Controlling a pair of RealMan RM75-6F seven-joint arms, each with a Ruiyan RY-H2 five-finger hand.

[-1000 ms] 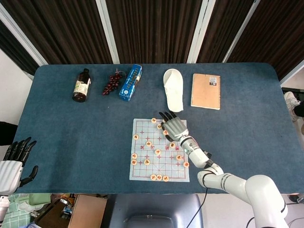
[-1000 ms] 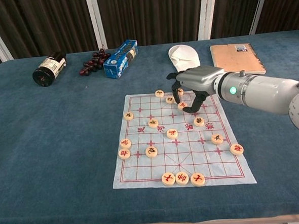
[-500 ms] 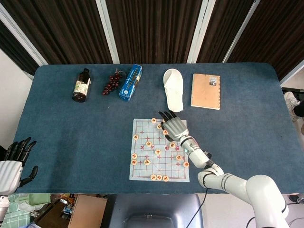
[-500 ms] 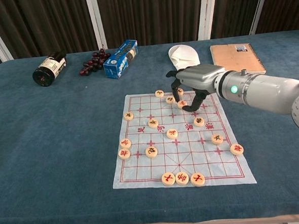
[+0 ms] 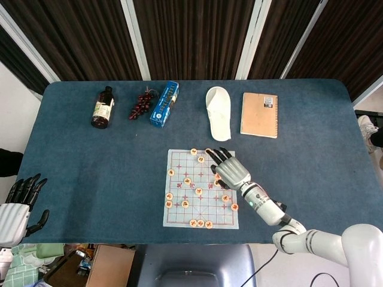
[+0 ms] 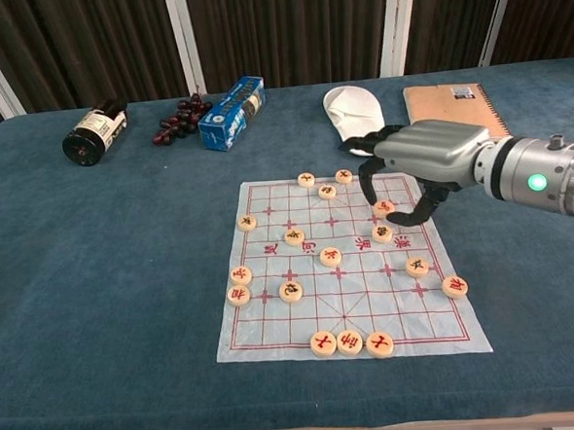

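Note:
A paper chess board (image 6: 303,316) lies on the blue table (image 6: 116,284) with several round wooden pieces scattered on it. My right hand (image 6: 415,163) hovers over the board's far right part, fingers curled down. It pinches one red-marked piece (image 6: 384,207) between thumb and a finger, low over the board. Another piece (image 6: 382,234) lies just in front of it. In the head view the right hand (image 5: 230,167) covers the board's (image 5: 179,206) upper right squares. My left hand (image 5: 18,203) hangs off the table's near left corner, fingers spread, holding nothing.
Along the far side lie a dark bottle (image 6: 94,132) on its side, a bunch of dark grapes (image 6: 176,121), a blue box (image 6: 230,112), a white slipper (image 6: 349,109) and a tan spiral notebook (image 6: 453,112). Three pieces (image 6: 349,342) sit in a row at the board's near edge.
The right hand has shifted to the right and slightly nearer over the board, and the piece beneath its fingers moved with it. The left hand stayed put.

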